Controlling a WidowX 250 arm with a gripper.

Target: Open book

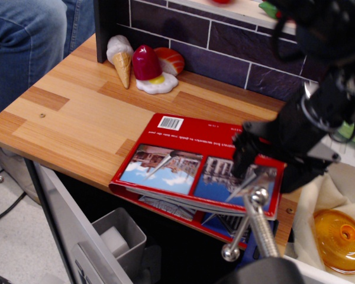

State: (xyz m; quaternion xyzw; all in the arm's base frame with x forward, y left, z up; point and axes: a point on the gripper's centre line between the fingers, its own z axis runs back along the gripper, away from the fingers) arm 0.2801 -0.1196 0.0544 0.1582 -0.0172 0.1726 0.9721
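Observation:
The red book lies on the wooden tabletop at its front edge, partly overhanging, barcode at the far side and two building photos facing up. Its top cover is raised a little above the pages at the front. My black gripper is low over the book's right end. Its left finger presses on the cover beside the right photo, and its other finger stands past the book's right edge. The jaws look spread apart.
Toy foods stand at the back left: an ice cream cone, a red ice lolly and a fried egg. A brick-pattern wall backs the table. A metal handle, an orange lidded item and a grey bin sit in front. A person's legs show at far left.

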